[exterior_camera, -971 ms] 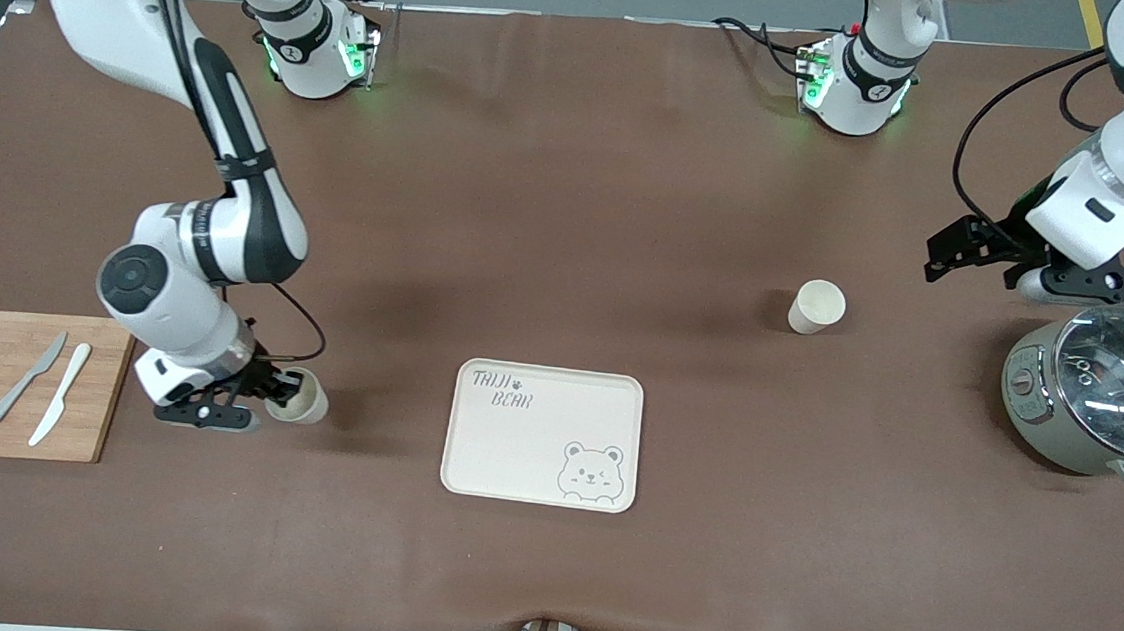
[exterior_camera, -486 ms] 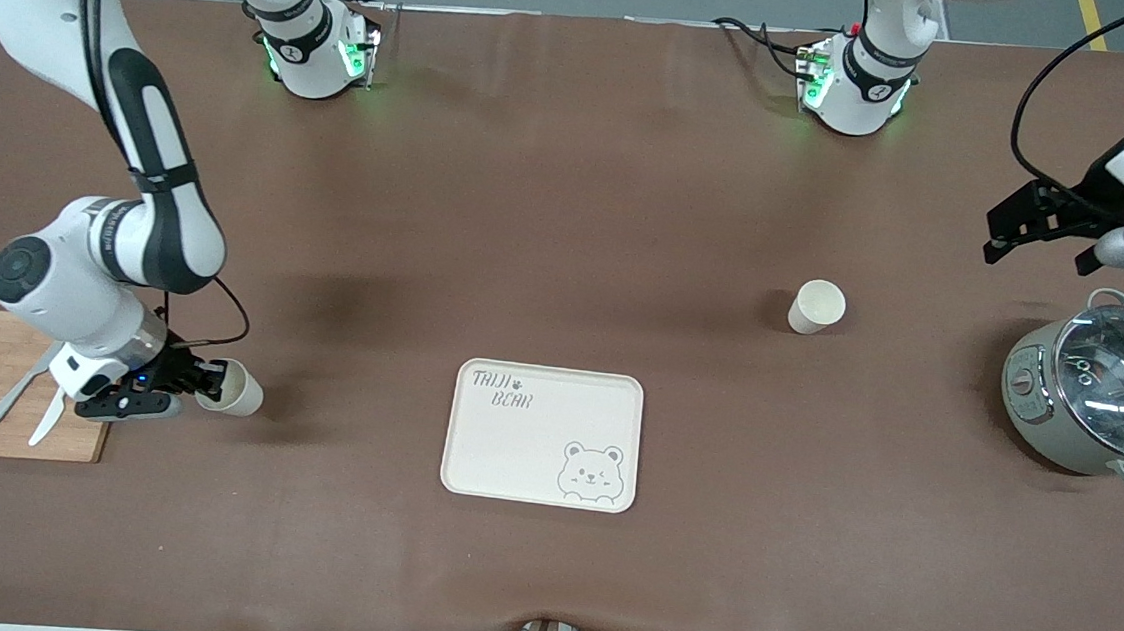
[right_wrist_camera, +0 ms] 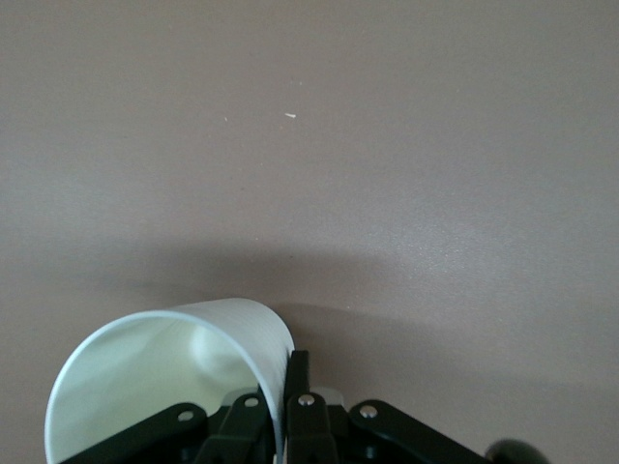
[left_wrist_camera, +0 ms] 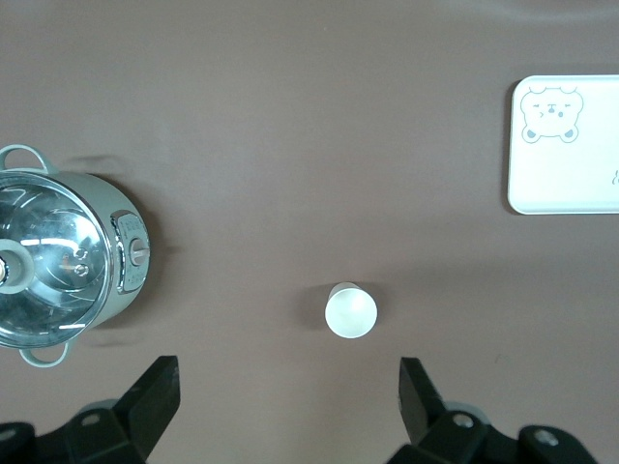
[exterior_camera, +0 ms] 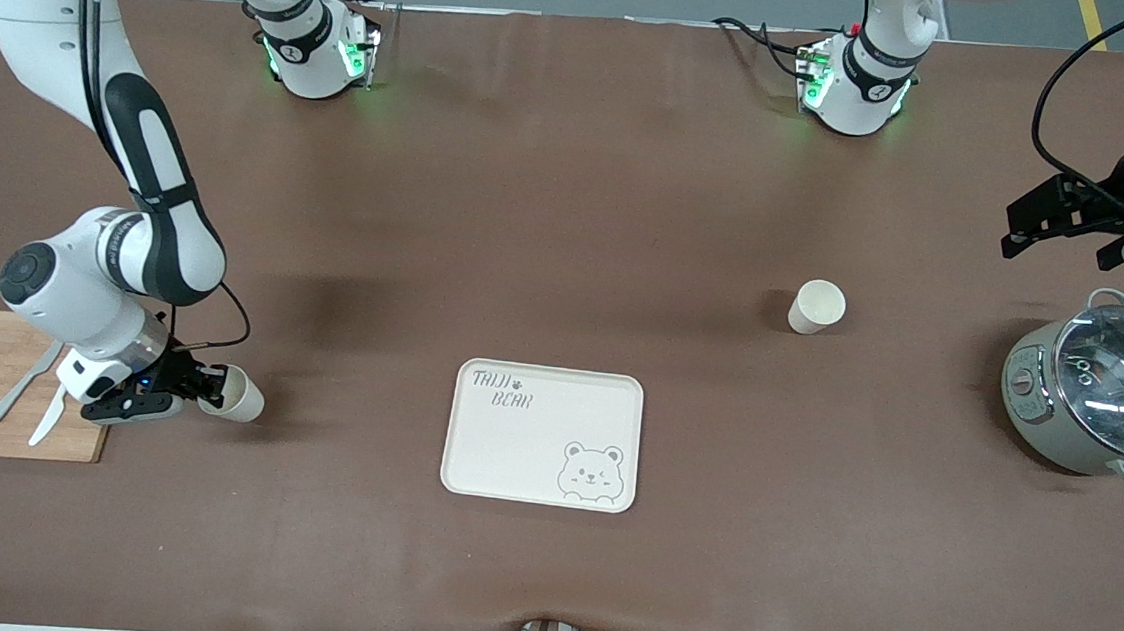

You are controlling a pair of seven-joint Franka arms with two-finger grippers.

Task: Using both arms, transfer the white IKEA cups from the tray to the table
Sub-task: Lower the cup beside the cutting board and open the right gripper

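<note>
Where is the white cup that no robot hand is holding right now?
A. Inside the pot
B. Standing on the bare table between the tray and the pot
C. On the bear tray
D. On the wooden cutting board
B: the free cup stands upright on the brown table, apart from the bear tray and the lidded pot.

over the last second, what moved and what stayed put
The right end effector, shut on the rim of one white cup, carried it from beside the tray toward the cutting board. The left end effector, open, drew back from over the pot. The other cup, tray and pot stayed put.
</note>
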